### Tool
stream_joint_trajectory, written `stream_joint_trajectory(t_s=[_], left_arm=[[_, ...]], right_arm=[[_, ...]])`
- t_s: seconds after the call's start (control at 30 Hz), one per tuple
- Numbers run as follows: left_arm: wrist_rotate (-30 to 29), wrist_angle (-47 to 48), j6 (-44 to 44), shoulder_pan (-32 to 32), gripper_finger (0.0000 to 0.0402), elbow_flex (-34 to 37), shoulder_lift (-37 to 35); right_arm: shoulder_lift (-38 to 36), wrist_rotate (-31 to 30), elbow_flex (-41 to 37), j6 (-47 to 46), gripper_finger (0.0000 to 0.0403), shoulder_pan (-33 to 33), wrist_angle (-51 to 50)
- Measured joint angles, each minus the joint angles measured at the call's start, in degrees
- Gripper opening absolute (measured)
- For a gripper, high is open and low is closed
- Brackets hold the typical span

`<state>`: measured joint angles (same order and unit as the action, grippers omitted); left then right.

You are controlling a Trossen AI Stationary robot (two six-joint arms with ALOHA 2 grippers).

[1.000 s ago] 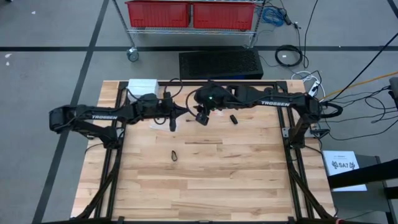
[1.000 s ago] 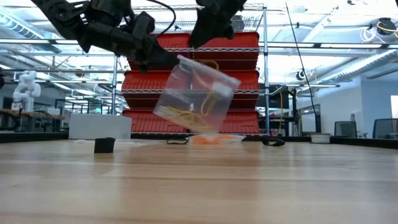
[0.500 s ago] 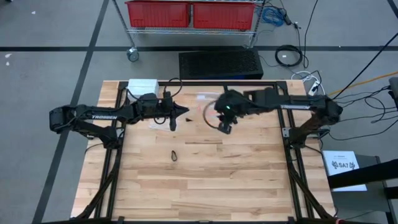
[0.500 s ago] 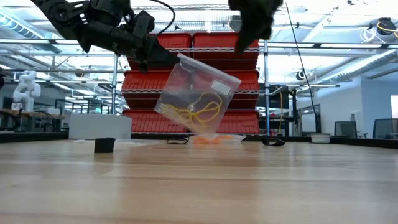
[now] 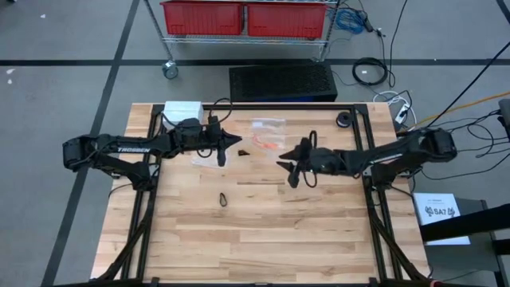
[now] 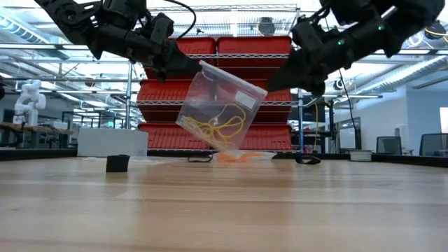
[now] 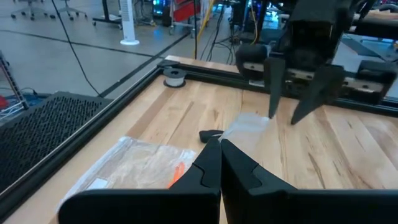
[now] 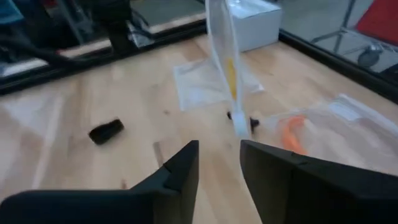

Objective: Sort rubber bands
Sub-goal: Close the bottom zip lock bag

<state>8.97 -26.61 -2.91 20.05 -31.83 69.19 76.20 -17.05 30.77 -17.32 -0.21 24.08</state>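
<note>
My left gripper [image 6: 190, 68] is shut on a clear plastic bag [image 6: 222, 105] that holds yellow rubber bands [image 6: 220, 126] and hangs above the middle far part of the table. My right gripper [image 6: 292, 78] stands open to the right of the bag, pointing toward it, with nothing between its fingers; the right wrist view shows the bag [image 8: 221, 56] edge-on ahead of it. A second clear bag with orange rubber bands [image 5: 268, 137] lies flat on the table behind them. A black rubber band [image 5: 224, 199] lies alone nearer the front. My left gripper pinches the bag's upper corner [image 6: 204, 68] between its two fingers. The fingers come nearly level from the table's left. The bag hangs tilted below and beyond the fingertips, lifted clear of the table.
A white box [image 5: 183, 110] stands at the far left corner and a small roll [image 5: 344, 119] at the far right. Another flat clear bag [image 8: 205, 87] lies on the table under the left arm. A small black piece [image 7: 211, 134] lies near the orange bag.
My right gripper has swung from high over the bag toward the table's right and near side and come down, tipping from a steeper slant to a shallower one; it now faces the bag from the right. The bag has swayed a little in the still left gripper.
</note>
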Motion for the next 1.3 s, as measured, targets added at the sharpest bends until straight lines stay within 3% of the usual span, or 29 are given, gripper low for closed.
stream_joint_trajectory(t_s=[0.13, 0.33, 0.43, 0.6, 1.0, 1.17, 1.3], left_arm=[[0.17, -0.74, -1.15, 0.04, 0.0, 0.0, 0.0], [1.06, -2.0, -1.27, 0.22, 0.0, 0.0, 0.0], [1.06, -1.57, -1.32, 0.26, 0.0, 0.0, -0.01], [1.28, -1.13, -1.34, 0.23, 0.0, 0.0, 0.0], [2.93, -1.9, -1.5, -2.94, 0.0, 0.0, 0.35], [0.95, -1.86, -3.98, -3.24, 0.0003, 0.0, 1.7], [-3.3, -1.04, -3.61, -3.2, 0.0028, 0.0, 1.73]], right_arm=[[2.82, -4.03, -0.05, 0.37, 0.0149, -0.15, 3.25], [7.44, -4.59, -0.08, 2.35, 0.0164, -1.25, 9.13], [8.12, -6.34, -0.09, 4.42, 0.013, -1.22, 10.83], [7.54, -7.03, -0.08, 7.02, 0.0017, -1.22, 11.94], [7.48, -3.18, 3.63, 11.49, 0.0001, -2.86, 13.02], [6.51, -2.03, 5.7, 11.37, 0.0, -2.26, 6.94], [2.93, -1.91, 9.09, 7.18, 0.0, -0.05, -7.8]])
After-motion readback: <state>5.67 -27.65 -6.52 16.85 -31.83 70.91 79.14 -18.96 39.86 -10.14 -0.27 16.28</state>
